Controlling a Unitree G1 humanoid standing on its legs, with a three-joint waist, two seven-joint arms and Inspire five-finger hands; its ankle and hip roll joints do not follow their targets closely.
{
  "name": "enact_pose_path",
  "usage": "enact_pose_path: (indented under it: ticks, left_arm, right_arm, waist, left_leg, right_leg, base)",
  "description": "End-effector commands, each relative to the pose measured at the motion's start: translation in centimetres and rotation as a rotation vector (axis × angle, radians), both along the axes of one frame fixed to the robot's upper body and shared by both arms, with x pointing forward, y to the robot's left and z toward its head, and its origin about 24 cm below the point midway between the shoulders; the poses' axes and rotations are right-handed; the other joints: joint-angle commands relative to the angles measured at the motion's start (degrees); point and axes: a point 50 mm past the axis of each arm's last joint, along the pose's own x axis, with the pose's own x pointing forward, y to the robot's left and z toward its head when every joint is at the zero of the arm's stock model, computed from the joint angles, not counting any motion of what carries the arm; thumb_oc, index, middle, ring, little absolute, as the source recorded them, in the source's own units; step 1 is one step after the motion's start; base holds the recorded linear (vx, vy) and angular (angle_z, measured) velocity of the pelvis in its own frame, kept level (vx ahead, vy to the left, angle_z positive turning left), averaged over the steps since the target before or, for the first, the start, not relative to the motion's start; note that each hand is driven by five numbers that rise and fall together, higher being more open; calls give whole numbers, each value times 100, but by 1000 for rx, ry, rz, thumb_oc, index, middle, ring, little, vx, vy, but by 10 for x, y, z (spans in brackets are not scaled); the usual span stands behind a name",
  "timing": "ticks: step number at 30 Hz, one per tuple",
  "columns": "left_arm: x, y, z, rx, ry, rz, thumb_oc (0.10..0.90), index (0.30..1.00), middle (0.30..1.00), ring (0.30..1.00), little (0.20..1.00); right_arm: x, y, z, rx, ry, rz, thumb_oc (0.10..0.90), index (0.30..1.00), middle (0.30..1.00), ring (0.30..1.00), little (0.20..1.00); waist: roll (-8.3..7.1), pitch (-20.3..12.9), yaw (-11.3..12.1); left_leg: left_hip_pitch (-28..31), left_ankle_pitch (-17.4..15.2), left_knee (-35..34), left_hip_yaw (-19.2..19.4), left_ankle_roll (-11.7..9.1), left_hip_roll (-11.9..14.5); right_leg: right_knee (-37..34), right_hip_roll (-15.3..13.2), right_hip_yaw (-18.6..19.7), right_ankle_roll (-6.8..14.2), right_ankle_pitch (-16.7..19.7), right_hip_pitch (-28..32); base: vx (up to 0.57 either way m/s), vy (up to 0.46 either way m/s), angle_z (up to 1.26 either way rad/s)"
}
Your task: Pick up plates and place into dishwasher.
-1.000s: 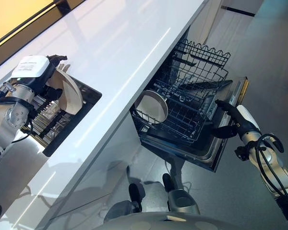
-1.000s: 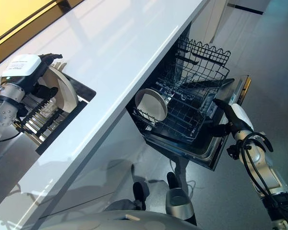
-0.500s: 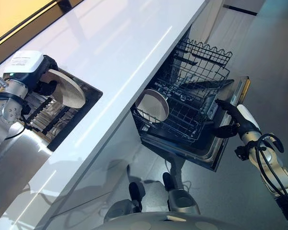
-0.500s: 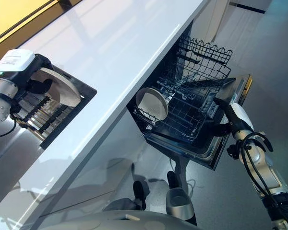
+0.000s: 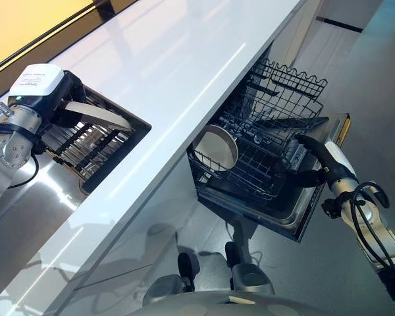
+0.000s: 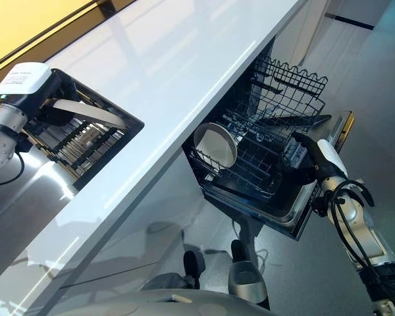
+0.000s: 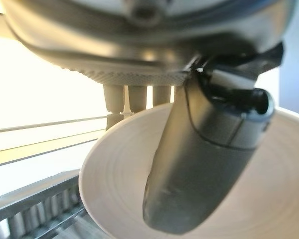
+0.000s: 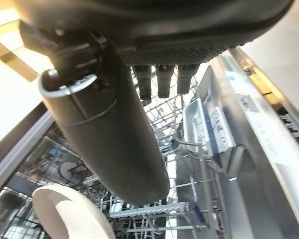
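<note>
One plate (image 5: 215, 147) already stands in the dishwasher's lower rack (image 5: 250, 171), near the scene's centre. At nine o'clock the left hand (image 5: 60, 108) grasps a second plate (image 5: 99, 114), thumb pressed across its face, above the drying rack (image 5: 95, 148) sunk into the tabletop (image 5: 184, 59). It must yet cross to the dishwasher. At three o'clock, the right hand (image 5: 314, 153) hangs empty, fingers relaxed, by the open door (image 5: 319, 191).

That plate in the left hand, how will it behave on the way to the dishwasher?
The plate looks rigid and glazed, so probably slippery and breakable if dropped. The left hand pinches it with the thumb across its face, and it juts out steeply on edge above the drying rack, so its weight may lever it loose. Another plate already stands in the dishwasher rack.
</note>
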Motion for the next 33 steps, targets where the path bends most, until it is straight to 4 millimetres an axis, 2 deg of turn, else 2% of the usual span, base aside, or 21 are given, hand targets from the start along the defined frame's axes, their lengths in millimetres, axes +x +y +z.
enact_pose_path:
  ticks: [1,5,9,14,17,20,22,28,33]
  left_arm:
    - [-15,-8,99,-25,-418,-71,100,300,300,300,200]
    - [-26,-14,107,-92,-519,-125,100,300,300,300,200]
    - [-39,-14,112,-164,-641,-156,100,300,300,300,200]
    - [-48,-18,114,-442,-751,-262,100,300,300,300,200]
    - [-46,-34,102,-675,-746,-404,100,300,300,300,200]
    - [-41,-52,90,-818,-694,-521,100,300,300,300,200]
    - [-38,-68,82,-846,-661,-575,100,300,300,300,200]
    - [-32,-95,70,-903,-567,-664,100,300,300,300,200]
    - [-21,-119,70,-949,-485,-737,100,300,300,300,200]
  right_arm:
    - [15,17,58,-7,-285,118,800,900,900,900,900]
    - [14,24,67,169,-379,146,800,900,900,900,900]
    - [11,31,78,270,-454,193,800,900,900,900,900]
    - [9,41,92,370,-525,263,800,900,900,900,900]
    - [12,49,100,426,-565,302,800,900,900,900,900]
    - [16,58,108,436,-611,332,800,900,900,900,900]
    - [17,65,113,429,-643,351,800,900,900,900,900]
    - [17,73,129,453,-718,401,800,900,900,900,900]
    - [19,85,149,431,-819,434,800,900,900,900,900]
  waist:
    - [40,-937,40]
    - [10,-1008,126]
    - [6,-1075,146]
    - [6,-1140,116]
    - [-40,-1182,101]
    - [-75,-1218,96]
    - [-99,-1240,76]
    - [-136,-1280,38]
    - [-150,-1326,-15]
  left_leg:
    - [77,-497,12,-272,158,-338]
    - [97,-507,12,-333,144,-328]
    - [97,-513,12,-370,130,-319]
    - [99,-508,12,-366,109,-296]
    - [95,-456,12,-370,97,-284]
    - [110,-460,12,-389,97,-278]
    - [130,-473,12,-386,101,-272]
    - [150,-485,12,-349,105,-253]
    - [152,-478,12,-275,106,-234]
  right_leg:
    - [23,73,-214,334,-111,92]
    - [23,101,-247,293,-129,127]
    - [23,119,-272,262,-149,131]
    - [23,149,-292,220,-167,133]
    - [23,170,-288,174,-134,135]
    - [23,184,-285,142,-134,148]
    - [23,198,-268,126,-139,162]
    - [23,228,-206,117,-132,172]
    - [23,250,-136,119,-102,157]
  base:
    - [0,-51,7]
    - [-4,-37,6]
    - [-29,-28,6]
    - [-45,-15,3]
    - [-60,-26,-1]
    - [-50,-24,-2]
    - [-34,-16,-1]
    - [-27,-13,-5]
    - [-36,-27,-5]
